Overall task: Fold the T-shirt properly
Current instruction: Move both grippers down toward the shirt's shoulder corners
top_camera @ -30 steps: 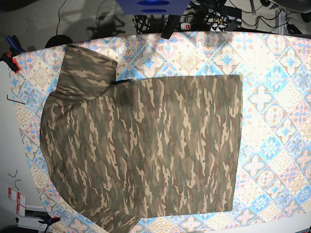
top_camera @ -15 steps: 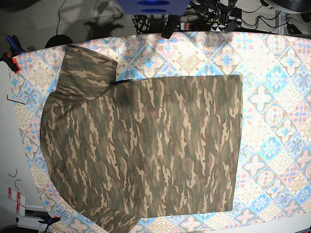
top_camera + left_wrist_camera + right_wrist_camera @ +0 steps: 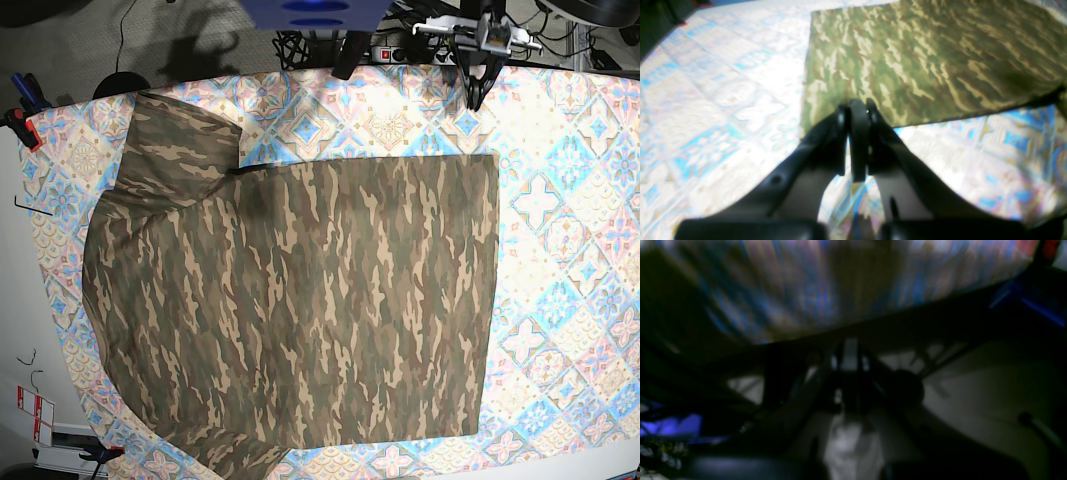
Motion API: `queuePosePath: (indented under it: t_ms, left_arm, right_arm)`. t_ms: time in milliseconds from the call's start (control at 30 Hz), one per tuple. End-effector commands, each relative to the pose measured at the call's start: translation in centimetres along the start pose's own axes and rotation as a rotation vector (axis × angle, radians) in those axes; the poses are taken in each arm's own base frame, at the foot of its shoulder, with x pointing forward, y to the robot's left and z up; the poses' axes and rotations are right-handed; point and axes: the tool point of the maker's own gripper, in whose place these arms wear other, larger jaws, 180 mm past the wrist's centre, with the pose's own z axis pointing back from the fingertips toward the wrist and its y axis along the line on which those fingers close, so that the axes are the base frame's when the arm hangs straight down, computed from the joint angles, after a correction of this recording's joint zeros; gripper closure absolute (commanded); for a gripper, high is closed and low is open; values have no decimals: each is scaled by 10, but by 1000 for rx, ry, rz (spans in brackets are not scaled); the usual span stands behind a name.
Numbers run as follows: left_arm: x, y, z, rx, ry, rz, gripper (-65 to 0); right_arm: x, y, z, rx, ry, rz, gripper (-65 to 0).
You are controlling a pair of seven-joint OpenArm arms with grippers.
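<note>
The camouflage T-shirt (image 3: 300, 300) lies spread flat on the tile-patterned tablecloth (image 3: 570, 250), with one sleeve at the upper left and a straight hem on the right. My left gripper (image 3: 479, 95) hangs shut and empty over the far table edge, just above the shirt's upper right corner. In the left wrist view that gripper (image 3: 857, 108) is pressed closed over the tablecloth (image 3: 723, 100), close to the T-shirt (image 3: 923, 50) corner. In the dark, blurred right wrist view my right gripper (image 3: 848, 350) is shut and empty, hanging below the table edge under the tablecloth (image 3: 840, 283).
A red and black clamp (image 3: 20, 115) pins the cloth at the left edge and a blue one (image 3: 100, 455) sits at the lower left. Cables and a power strip (image 3: 400, 50) lie behind the far edge. Bare tablecloth runs down the right side.
My left arm has come into the base view at the top right, over the far table edge. The T-shirt has not moved.
</note>
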Motion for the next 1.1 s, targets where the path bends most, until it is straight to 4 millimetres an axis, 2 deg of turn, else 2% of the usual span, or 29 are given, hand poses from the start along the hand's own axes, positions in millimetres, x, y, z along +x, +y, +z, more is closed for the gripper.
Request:
queuePosePath:
  t_ms: [0, 100, 233, 333, 433, 533, 633, 733, 833, 933, 1067]
  left_arm:
    - [14, 0, -2, 4, -22, 12, -6]
    - [29, 2, -16, -20, 29, 15, -6]
    - [43, 6, -30, -30, 110, 51, -6]
    - [49, 25, -40, 5, 154, 73, -6]
    - [40, 54, -49, 78, 240, 108, -6]
    - [36, 87, -60, 141, 331, 139, -6]
    - [42, 106, -70, 122, 389, 174, 0]
    - [52, 118, -73, 98, 388, 193, 0]
    - [61, 122, -81, 78, 382, 175, 0]
    - [58, 123, -84, 77, 403, 178, 0]
    - [58, 124, -85, 78, 404, 179, 0]
  right_arm:
    - [17, -7, 4, 5, -33, 14, 0]
    - [53, -9, -17, 27, -20, 35, 0]
    - [103, -7, -54, 79, 2, 78, 0]
    - [127, -3, -74, 82, 46, 87, 0]
    - [147, 2, -101, 80, 82, 90, 0]
    - [150, 2, -128, 79, 139, 102, 0]
    - [149, 0, -154, 68, 206, 105, 0]
    - [153, 2, -169, 62, 235, 89, 0]
    - [161, 8, -182, 75, 236, -17, -3]
    - [169, 6, -193, 99, 235, -76, -52]
    - [179, 2, -202, 127, 227, -122, -170]
